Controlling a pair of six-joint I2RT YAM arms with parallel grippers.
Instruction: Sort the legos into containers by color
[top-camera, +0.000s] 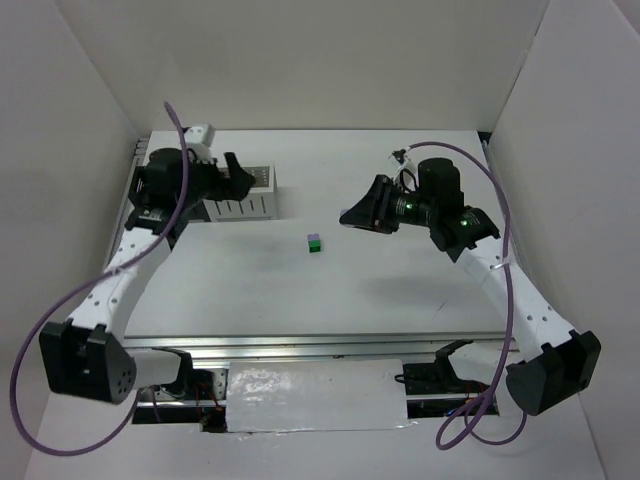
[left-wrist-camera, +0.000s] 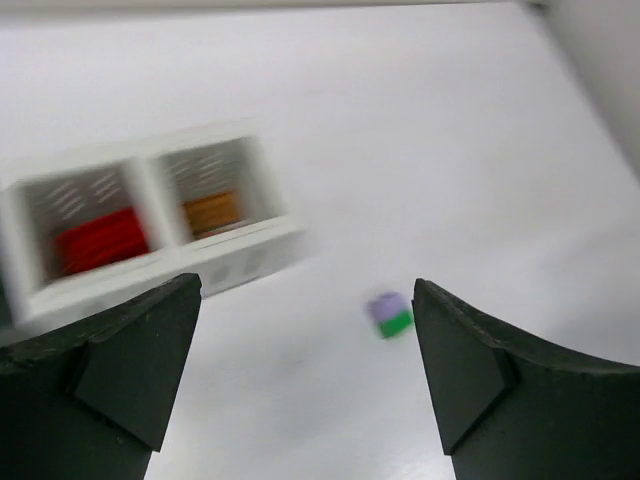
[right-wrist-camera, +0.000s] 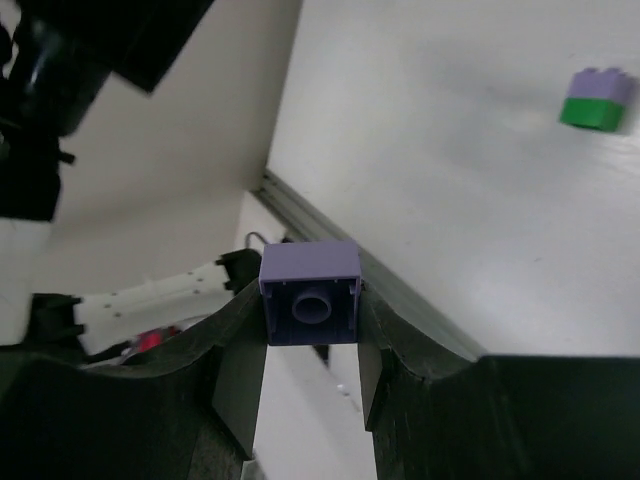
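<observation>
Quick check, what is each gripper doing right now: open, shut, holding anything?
Left gripper: open, holding nothing.
Right gripper: closed on a lavender lego.

A small lavender plastic brick (right-wrist-camera: 310, 300) is sitting pinched in the right gripper (top-camera: 348, 216), its hollow underside showing. A lavender-on-green brick stack (top-camera: 314, 243) is resting mid-table. The joined white slotted bins (left-wrist-camera: 200, 268) are holding red bricks (left-wrist-camera: 98, 240) and an orange-brown plate (left-wrist-camera: 212, 212) in separate compartments.
</observation>
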